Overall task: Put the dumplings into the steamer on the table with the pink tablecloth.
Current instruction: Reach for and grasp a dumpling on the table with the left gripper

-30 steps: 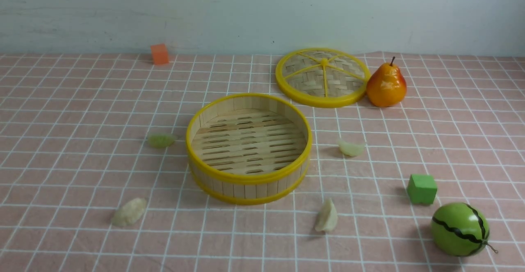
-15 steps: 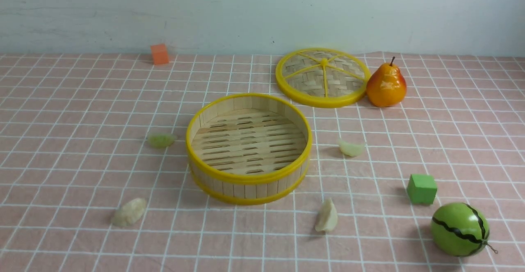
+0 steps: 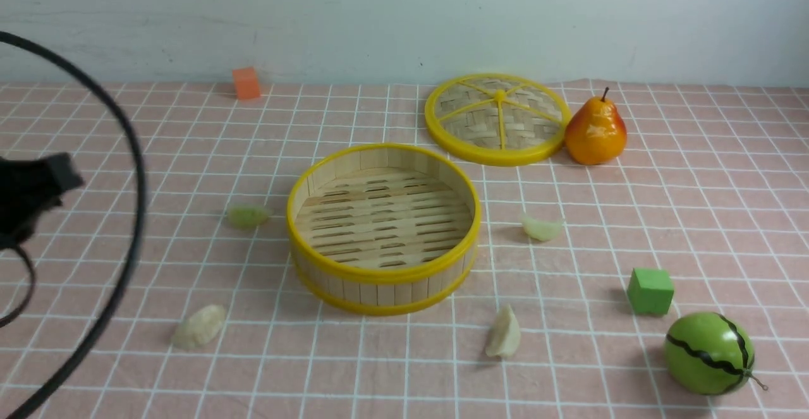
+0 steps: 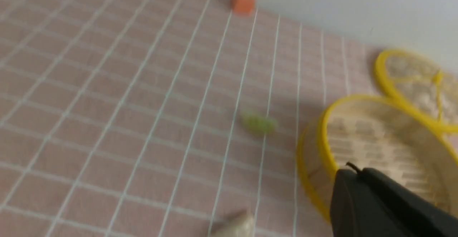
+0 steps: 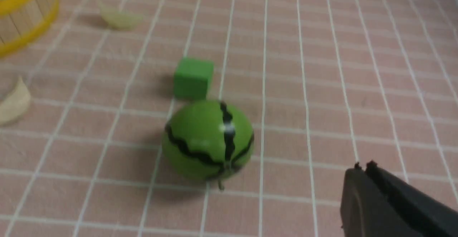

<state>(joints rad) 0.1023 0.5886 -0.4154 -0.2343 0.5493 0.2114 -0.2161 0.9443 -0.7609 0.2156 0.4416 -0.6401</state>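
Front view, far left edge: a blurred black part of the left arm, with a black cable arcing round it.

Left end effector shows in both the front view and the left wrist view. Its fingers are pressed together with nothing between them. In the wrist view the tip appears in front of the steamer's rim; its height above the cloth cannot be told.

Desk is covered by the pink tablecloth, which has a white grid.

Upper left, by the wall: orange cube.

Left of centre: light green dumpling on the cloth, near the steamer's left side and not touching it.

Lower left: cream dumpling on the cloth, well apart from the steamer.

Centre: steamer, upright and uncovered, slatted floor showing. All four dumplings lie on the cloth outside it.

Lower centre, right of the steamer's front: ivory dumpling.

Right of the steamer: pale dumpling, near it but apart.

Upper right of centre: woven lid lying flat. Pear stands upright at its right rim; whether they touch cannot be told.

Lower right: green cube, with the watermelon just beside it and closer to the frame's bottom.

Right end effector shows only in the right wrist view. Its fingers are closed together and empty, with the tip in the frame's lower right, to the right of the watermelon.
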